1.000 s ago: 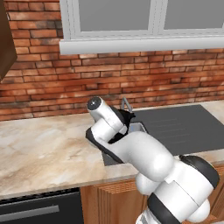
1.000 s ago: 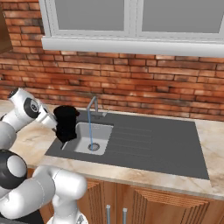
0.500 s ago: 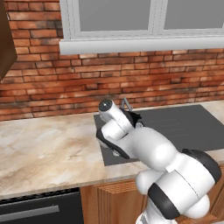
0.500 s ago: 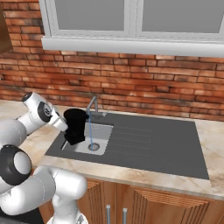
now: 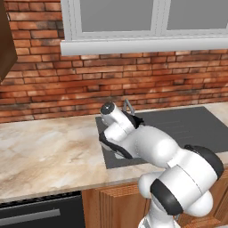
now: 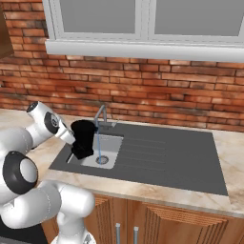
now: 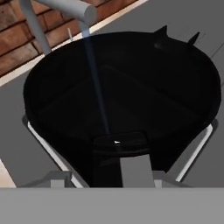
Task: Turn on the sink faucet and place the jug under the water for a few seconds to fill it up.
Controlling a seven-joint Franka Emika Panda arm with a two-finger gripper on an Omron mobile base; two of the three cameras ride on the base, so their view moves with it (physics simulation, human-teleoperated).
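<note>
Jug [image 6: 84,138]: black, held upright over the left part of the sink [image 6: 110,142], just left of the water [image 6: 98,145].
Gripper [image 6: 72,139]: clamped on the jug's handle side, reaching in from the left.
Faucet [image 6: 101,115]: at the sink's far edge, spout angled forward, running.
Water: thin blue stream down to the drain; in the hand view it crosses the jug's dark top [image 7: 122,87].
Surround: dark grey, on a marbled counter [image 5: 49,151] below a brick wall [image 6: 143,90].

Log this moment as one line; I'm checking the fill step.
faucet: on | water: streaming beside jug, toward sink drain | jug: held at handle by end effector, over basin | step: not filling yet
</note>
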